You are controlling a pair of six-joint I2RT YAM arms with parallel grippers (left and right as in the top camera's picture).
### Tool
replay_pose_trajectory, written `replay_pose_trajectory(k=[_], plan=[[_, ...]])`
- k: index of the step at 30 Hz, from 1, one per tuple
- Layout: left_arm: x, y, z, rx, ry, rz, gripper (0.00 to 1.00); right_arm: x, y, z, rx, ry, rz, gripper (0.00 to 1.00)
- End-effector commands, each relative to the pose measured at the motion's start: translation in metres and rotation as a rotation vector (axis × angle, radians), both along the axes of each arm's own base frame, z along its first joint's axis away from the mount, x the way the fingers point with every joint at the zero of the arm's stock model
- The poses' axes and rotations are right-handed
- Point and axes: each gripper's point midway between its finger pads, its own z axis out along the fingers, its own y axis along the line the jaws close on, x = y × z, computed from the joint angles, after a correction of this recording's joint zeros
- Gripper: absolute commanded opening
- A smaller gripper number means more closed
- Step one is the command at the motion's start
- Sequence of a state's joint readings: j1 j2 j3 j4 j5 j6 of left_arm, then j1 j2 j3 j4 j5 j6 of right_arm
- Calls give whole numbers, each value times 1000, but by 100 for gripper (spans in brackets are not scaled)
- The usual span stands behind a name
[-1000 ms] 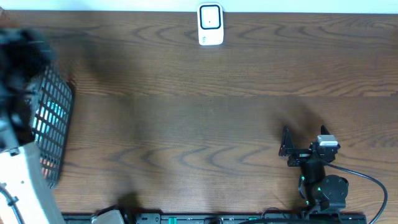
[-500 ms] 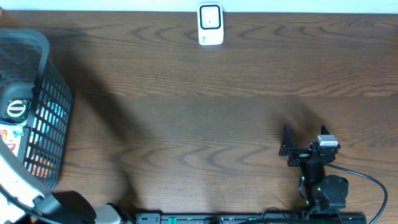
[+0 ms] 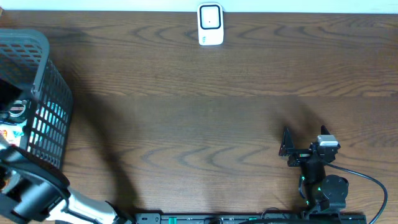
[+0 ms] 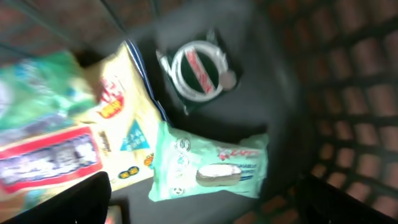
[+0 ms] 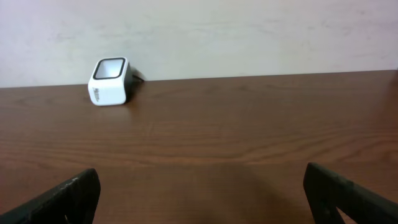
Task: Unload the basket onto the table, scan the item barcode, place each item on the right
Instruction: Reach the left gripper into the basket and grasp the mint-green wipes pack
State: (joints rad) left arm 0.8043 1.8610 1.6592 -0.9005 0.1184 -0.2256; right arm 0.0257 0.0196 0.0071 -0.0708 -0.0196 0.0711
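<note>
- Dark wood table (image 3: pixel 205 112) below a pale wall (image 5: pixel 249 31), with a white scanner (image 3: pixel 210 25) upright at the far edge and a black mesh basket (image 3: pixel 43 81) at the left edge
- Items to scan all down inside the basket, none lifted yet: a pale green packet (image 4: pixel 211 168) flat on the floor, a yellow packet (image 4: pixel 127 124) just beside its left end, a square dark green pack with a white ring on it behind, a red-labelled pack (image 4: pixel 43 158) at far left
- Left gripper (image 4: pixel 217 199) over the green packet, fingers wide apart and empty
- Right gripper (image 5: pixel 202 186) held above bare table, well apart from the scanner, fingers spread wide too, nothing between them
- Best aimed at the green packet: descend straight, straddle its short width, close only once both tips pass its edges
- Stay clear of the yellow packet and the basket wall, or risk lifting two things
- Too blurred to tell which face carries the code, so plan on turning the packet toward the scanner window
</note>
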Motion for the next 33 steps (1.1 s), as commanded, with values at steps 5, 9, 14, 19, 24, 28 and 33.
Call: replay_pose_trajectory(k=[5, 9, 14, 19, 24, 28, 33], plan=[[-5, -4, -55, -68, 51, -26, 91, 0, -1, -2, -9, 5, -2, 99], [3, -8, -65, -86, 12, -50, 91, 0, -1, -2, -9, 5, -2, 99], [5, -10, -76, -103, 8, -59, 89, 0, -1, -2, -9, 5, -2, 99], [4, -11, -84, -116, 21, -59, 84, 0, -1, -2, -9, 5, -2, 99], [2, -14, -98, -146, 48, -57, 82, 0, -1, -2, -9, 5, -2, 99], [-1, -17, -114, -180, 79, -55, 79, 0, -1, -2, -9, 5, -2, 99], [-2, -17, -122, -189, 89, -54, 48, 0, -1, -2, -9, 5, -2, 99]])
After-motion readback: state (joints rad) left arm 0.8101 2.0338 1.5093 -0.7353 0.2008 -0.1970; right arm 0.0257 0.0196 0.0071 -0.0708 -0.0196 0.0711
